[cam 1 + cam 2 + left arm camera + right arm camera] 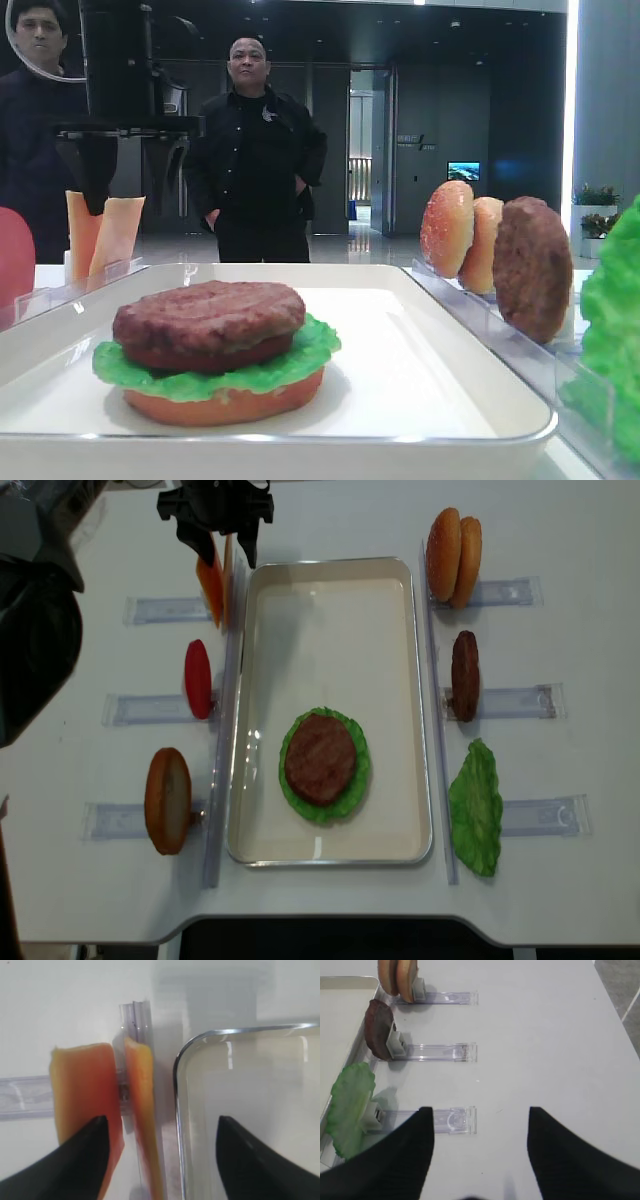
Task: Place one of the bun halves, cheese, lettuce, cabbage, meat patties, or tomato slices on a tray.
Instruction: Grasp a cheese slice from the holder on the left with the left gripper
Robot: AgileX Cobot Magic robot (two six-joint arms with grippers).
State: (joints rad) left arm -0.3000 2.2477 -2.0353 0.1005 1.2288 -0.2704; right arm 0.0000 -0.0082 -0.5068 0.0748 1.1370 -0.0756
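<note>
Nearest the low front camera, the white tray (pixel 440 400) carried a half-built burger: a bun half (pixel 225 403) at the bottom, lettuce (pixel 215 370) over it and a meat patty (pixel 208 316) on top. Cheese looked to me like the next layer.

The right gripper (pixel 480 1152) hung over bare worktop (pixel 550 1035) beside the clear holder rails (pixel 447 1121), its jaws spread wide with nothing between them. A spare lettuce leaf (pixel 349 1107), a patty (pixel 377 1029) and two buns (pixel 397 977) stood on edge in their holders along the tray's right side.

Farther back, at the tray's far left corner, two cheese slices (pixel 215 580) stood upright in their holder. I judged them light, thin and fairly floppy, with a glossy face that could slip, so I meant to pinch one across its flat faces near the top edge and lift straight up out of the slot.

From the left wrist camera, the left gripper (pixel 160 1157) sat directly above that holder, jaws well apart and holding nothing. One finger (pixel 85 1160) overlapped the outer slice (pixel 82 1090), though I could not tell whether it touched; the inner slice (pixel 142 1110) lay within the gap and the other finger stood over the tray's rim (pixel 177 1110).

Beyond the worktop two people (pixel 255 150) stood watching.
</note>
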